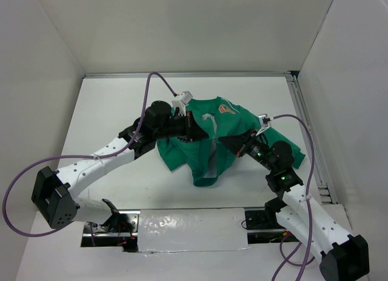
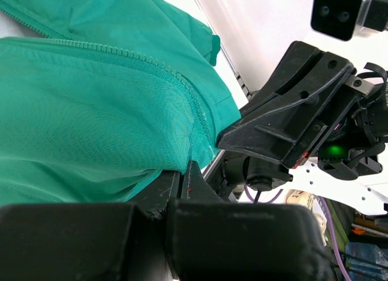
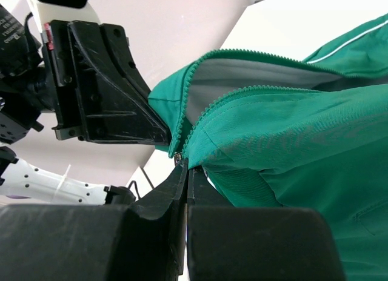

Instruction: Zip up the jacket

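White table (image 1: 109, 111): jacket (image 1: 200, 163) drapes over left tool (image 2: 182, 172), right tool (image 3: 185, 167) tips.

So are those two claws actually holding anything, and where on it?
Yes, the jacket. The left gripper pinches the green cloth beside the zipper at its lower end; the right gripper pinches it where the two zipper rows meet.

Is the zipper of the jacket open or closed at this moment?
Open where visible: in the right wrist view the jacket shows two separate rows of zipper teeth with pale lining between.
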`<state>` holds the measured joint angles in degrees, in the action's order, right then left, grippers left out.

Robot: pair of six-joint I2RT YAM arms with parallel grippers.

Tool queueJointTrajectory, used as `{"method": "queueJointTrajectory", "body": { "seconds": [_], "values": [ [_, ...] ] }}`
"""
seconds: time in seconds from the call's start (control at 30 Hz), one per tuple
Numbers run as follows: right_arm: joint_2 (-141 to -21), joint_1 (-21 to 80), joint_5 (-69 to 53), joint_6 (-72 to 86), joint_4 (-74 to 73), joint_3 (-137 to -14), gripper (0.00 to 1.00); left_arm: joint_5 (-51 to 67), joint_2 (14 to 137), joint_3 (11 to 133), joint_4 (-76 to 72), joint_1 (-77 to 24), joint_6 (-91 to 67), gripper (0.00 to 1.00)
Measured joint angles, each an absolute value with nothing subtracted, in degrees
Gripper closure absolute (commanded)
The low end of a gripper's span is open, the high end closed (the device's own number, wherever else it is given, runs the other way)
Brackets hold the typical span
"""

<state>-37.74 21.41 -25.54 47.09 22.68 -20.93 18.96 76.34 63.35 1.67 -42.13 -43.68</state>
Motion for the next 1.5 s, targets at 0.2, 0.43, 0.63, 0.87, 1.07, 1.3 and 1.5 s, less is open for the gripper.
{"method": "queueJointTrajectory", "body": {
  "seconds": [0.2,0.43,0.63,0.87,1.07,1.3,1.5],
  "values": [
    [-37.47,21.32,-25.67,47.05,22.70,-20.93,1.00,18.87,76.36,63.35,1.69,-42.06,-43.77,1.00],
    [-36.99,21.32,-25.98,46.94,22.06,-20.93,1.00,17.80,76.27,62.83,1.69,-41.78,-43.94,1.00],
    [-36.40,21.32,-26.15,47.09,21.82,-20.93,1.00,17.93,76.27,62.46,1.61,-41.76,-43.94,1.00],
    [-37.65,21.32,-26.39,47.09,21.56,-20.93,1.00,18.79,76.27,62.39,1.23,-41.76,-43.97,1.00],
    [-37.32,21.32,-26.37,47.72,21.96,-20.91,1.00,19.07,76.27,61.67,0.86,-41.76,-43.97,1.00],
    [-37.21,21.32,-26.09,48.64,22.92,-20.86,1.00,20.47,76.25,61.47,0.19,-41.74,-44.01,1.00],
    [-37.82,21.32,-25.08,48.82,22.70,-20.86,1.00,22.44,76.25,61.21,-1.28,-41.71,-44.01,1.00]
  ]
}}
